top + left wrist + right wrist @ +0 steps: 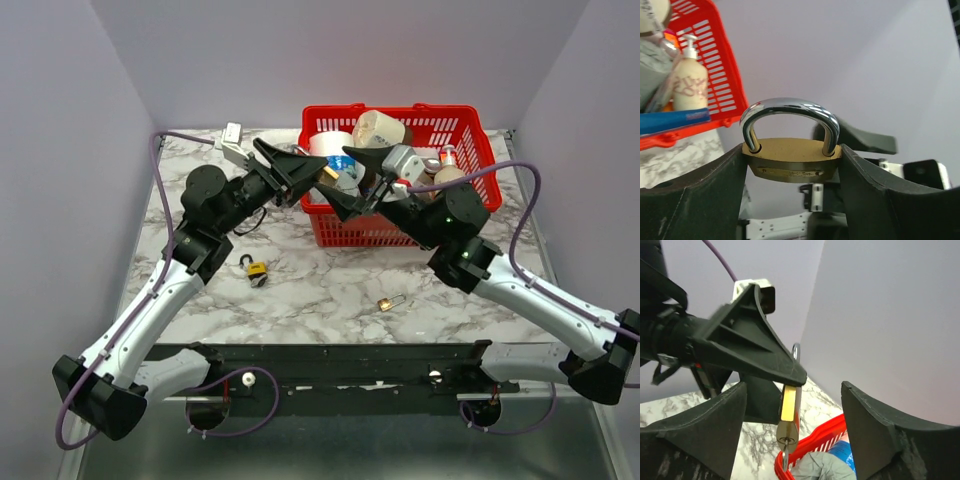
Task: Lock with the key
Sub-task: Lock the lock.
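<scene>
**Left pincer pinching the brass padlock mid-air, right pincer spread wide, touching nothing.**

Left one clamps the body by its narrow sides, probably to keep the shackle and keyway free. It holds the lock over the red basket, well off the counter. In the right wrist view the lock's long axis runs up-down, shackle up, keyway end down toward the right pincer. The key seems to be sitting in the keyway, but it's tiny there. Both shackle legs look seated.
</scene>
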Available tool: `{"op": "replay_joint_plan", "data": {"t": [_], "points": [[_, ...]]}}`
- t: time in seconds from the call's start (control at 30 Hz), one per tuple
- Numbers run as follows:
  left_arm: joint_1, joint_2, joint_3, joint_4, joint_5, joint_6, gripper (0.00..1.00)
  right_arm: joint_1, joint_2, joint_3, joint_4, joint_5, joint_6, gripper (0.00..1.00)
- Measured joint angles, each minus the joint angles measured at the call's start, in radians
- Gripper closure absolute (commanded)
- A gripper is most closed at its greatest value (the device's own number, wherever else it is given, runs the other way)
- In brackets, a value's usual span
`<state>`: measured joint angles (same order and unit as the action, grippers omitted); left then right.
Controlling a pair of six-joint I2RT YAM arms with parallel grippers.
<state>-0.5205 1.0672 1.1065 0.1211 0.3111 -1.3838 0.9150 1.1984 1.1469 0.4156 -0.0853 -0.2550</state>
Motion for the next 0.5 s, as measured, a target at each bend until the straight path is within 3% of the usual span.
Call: {"op": "replay_joint_plan", "data": {"t": [0.1, 0.2, 0.5], "points": [[0.033, -0.020, -0.035, -0.034, 0.016, 0.047, 1.00, 0.000, -0.064, 0.004, -0.086, -0.024, 0.000, 0.16], [0.056, -0.045, -0.055, -0.039, 0.024, 0.079, 1.00, 0.000, -0.133, 0.003, -0.161, -0.055, -0.005, 0.32], [0.060, -0.078, -0.051, 0.010, 0.085, 0.121, 1.00, 0.001, -0.176, -0.003, -0.314, -0.118, -0.020, 0.46]]}}
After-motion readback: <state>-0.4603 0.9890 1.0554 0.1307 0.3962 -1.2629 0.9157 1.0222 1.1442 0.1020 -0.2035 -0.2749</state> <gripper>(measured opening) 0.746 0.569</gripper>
